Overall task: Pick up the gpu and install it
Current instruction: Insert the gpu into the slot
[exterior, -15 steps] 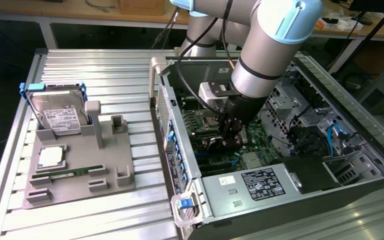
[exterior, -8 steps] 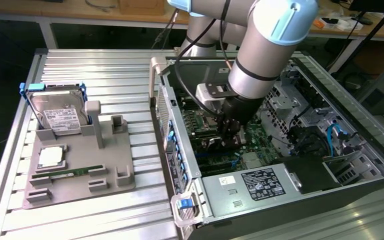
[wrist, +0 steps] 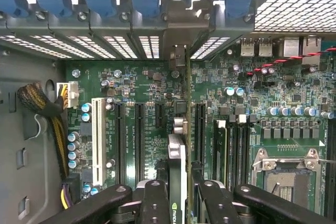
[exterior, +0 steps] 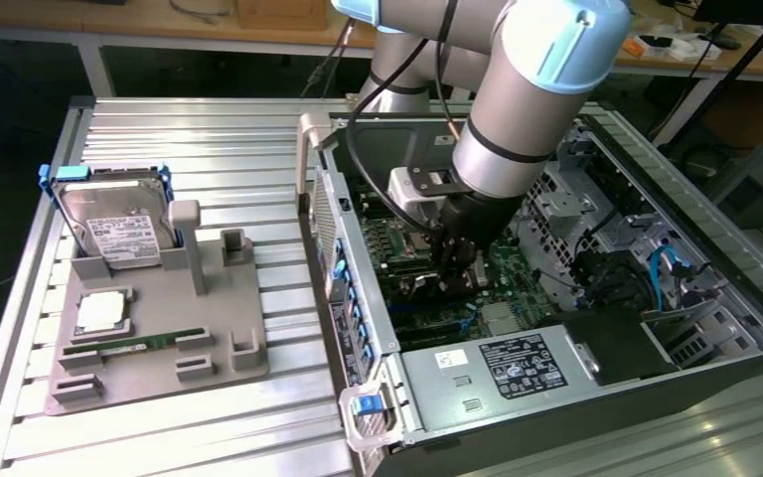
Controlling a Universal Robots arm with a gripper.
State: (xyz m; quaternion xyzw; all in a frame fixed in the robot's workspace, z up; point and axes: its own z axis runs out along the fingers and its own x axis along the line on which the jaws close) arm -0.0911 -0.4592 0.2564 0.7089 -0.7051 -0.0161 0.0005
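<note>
The gpu [wrist: 178, 153] is seen edge-on between my fingers, its thin green board running towards the case's rear slot openings and its metal bracket [wrist: 179, 56] close to them. My gripper [wrist: 181, 191] is shut on the card, one black finger [wrist: 155, 195] on each side. It hangs low over the green motherboard [wrist: 252, 103], in line with the black expansion slots [wrist: 199, 129]. I cannot tell whether the card touches a slot. In the exterior view, my gripper [exterior: 459, 270] reaches down inside the open computer case [exterior: 355, 298], above the motherboard [exterior: 401, 243].
A grey fixture [exterior: 223, 343] at the exterior view's left holds a silver hard drive [exterior: 114, 227], a square chip [exterior: 100, 312] and a narrow green memory stick [exterior: 136, 344]. Inside the case are a power supply [exterior: 508, 363], cables [exterior: 660, 263], a white slot [wrist: 97, 135] and a processor socket [wrist: 283, 174].
</note>
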